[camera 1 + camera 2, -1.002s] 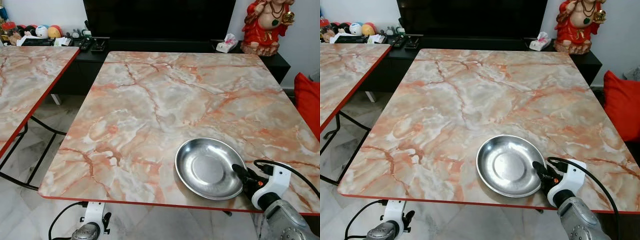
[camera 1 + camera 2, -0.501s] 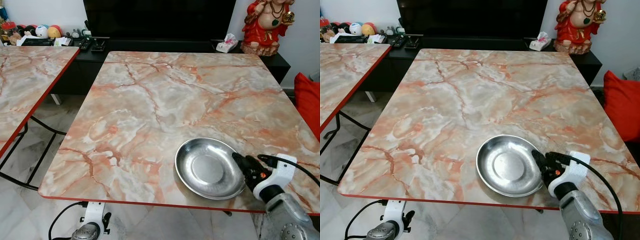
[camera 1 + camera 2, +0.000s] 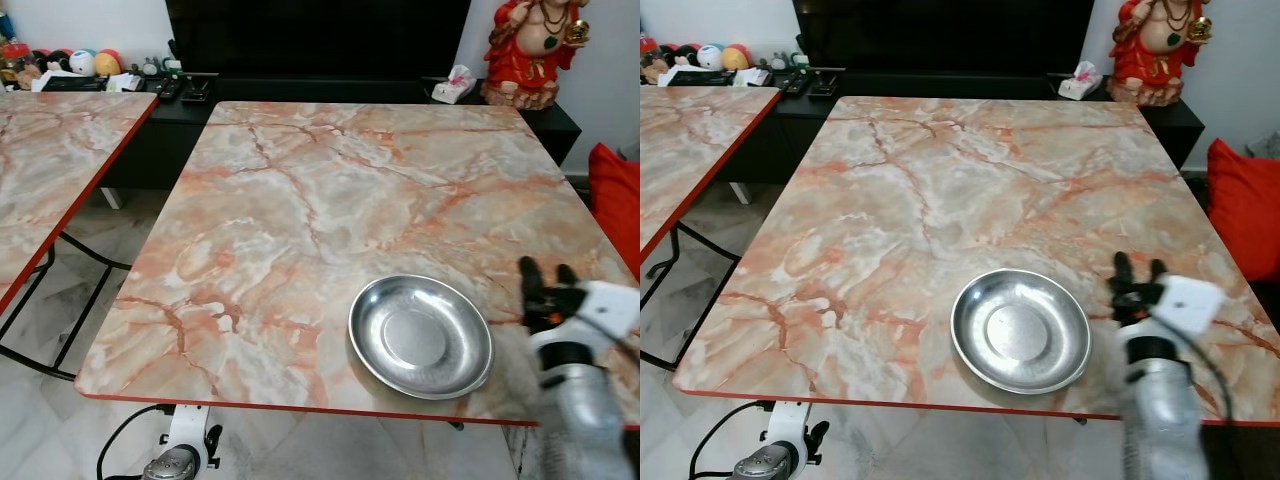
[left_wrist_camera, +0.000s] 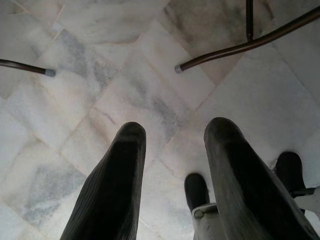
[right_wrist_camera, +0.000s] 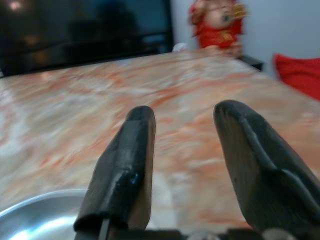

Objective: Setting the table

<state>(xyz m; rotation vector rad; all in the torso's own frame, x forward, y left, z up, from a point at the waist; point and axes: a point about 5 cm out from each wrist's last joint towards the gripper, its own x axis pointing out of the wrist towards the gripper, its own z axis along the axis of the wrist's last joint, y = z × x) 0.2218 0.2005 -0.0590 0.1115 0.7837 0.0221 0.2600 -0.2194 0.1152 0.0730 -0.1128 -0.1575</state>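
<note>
Right now I see the steel plate (image 3: 420,336) lying flat on the marble table (image 3: 330,200), close to the near edge and toward the near right corner, and nothing is holding it. My right gripper (image 3: 1137,270) hangs just off the plate's right rim, raised above the tabletop, its two black fingers (image 5: 122,170) parted with only air between them; in the right wrist view they point across the table toward the red statue (image 3: 527,45) on the dark cabinet (image 3: 300,95) past the far edge. The arm looks blurred in both eye views, so I would not trust its exact position. My left gripper (image 4: 172,180) hangs idle below the table's near edge, fingers spread, looking down at the tiled floor (image 4: 100,75).

I judge the plate is placed and the next job is clearing the arm away. What worries me:

- The plate sits near the near edge. A brush from the wrist or its trailing black cable (image 3: 1220,395) could push it over that edge.
- The rim is shallow and smooth; a finger catching under it could flip or spin it.
- The red cushion (image 3: 615,205) lies beside the table's right edge, so a wide swing that way could snag the arm.
</note>
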